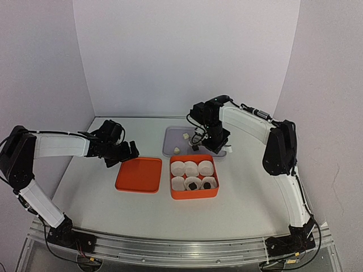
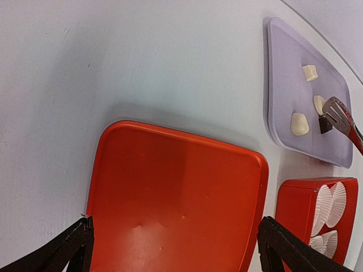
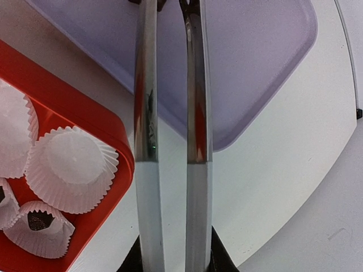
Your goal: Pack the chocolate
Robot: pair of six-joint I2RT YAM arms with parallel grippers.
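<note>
My right gripper [image 1: 216,140] is shut on metal tongs [image 3: 145,113], whose tips [image 2: 336,109] are down on the lavender tray [image 2: 286,62] at a dark chocolate [image 2: 325,125]. Three cream-white chocolates [image 2: 309,72] [image 2: 319,103] [image 2: 299,123] lie on that tray. Two dark chocolates [image 1: 193,185] [image 1: 208,184] sit in paper cups in the orange box [image 1: 194,194]; one shows in the right wrist view [image 3: 37,220]. My left gripper [image 1: 122,153] is open and empty, its fingers [image 2: 62,249] on either side of the orange lid [image 2: 170,187], low over it.
The box holds several white pleated paper cups [image 3: 74,164], most of them empty. The lid [image 1: 139,174] lies flat just left of the box. The tray [image 1: 170,136] sits behind the box. White walls close in the back and sides.
</note>
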